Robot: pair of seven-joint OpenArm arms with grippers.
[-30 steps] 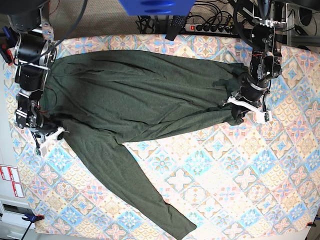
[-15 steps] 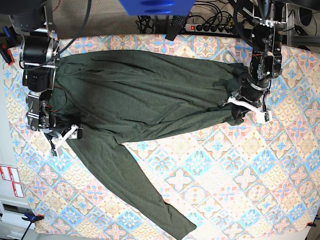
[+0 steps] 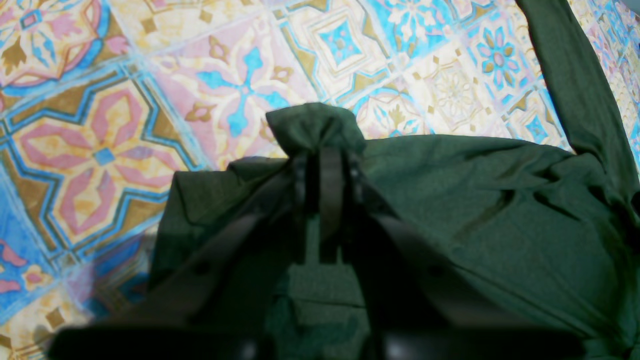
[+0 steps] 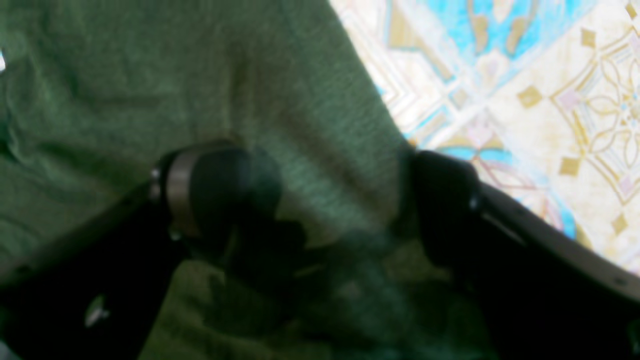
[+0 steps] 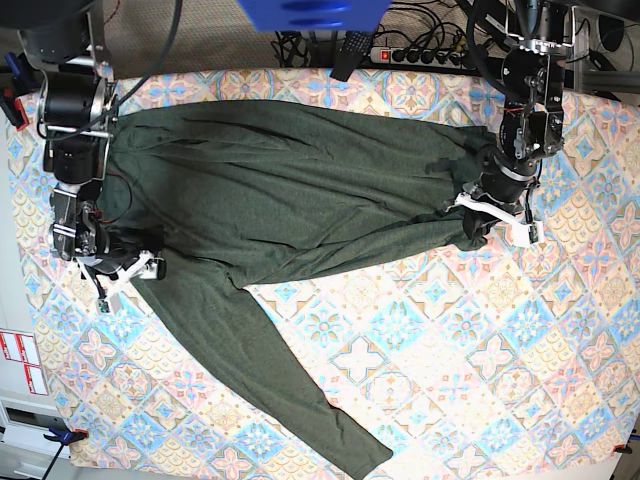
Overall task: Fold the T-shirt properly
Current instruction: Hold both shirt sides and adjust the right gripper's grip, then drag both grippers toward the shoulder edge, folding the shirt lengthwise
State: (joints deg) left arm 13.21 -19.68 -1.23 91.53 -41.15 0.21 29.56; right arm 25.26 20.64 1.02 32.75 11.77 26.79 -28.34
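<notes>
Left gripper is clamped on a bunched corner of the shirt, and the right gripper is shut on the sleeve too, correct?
Not quite. The left gripper is clamped on the T-shirt, but the right wrist view shows the right gripper open, fingers spread over the fabric.

The T-shirt [image 5: 290,210] is a soft, matt knit cloth, faintly heathered, with a fine ribbed weave that shows close up [image 4: 210,75] and loose creases near its bunched corner [image 3: 315,127]. The table cover [image 5: 450,350] looks like a smooth printed sheet with a slight sheen. The right gripper [image 4: 330,200] has dark matt fingers [image 4: 440,200], one ringed by a dull metal band. The left gripper [image 5: 495,212] carries white, plastic-looking parts, its arm dark.
</notes>
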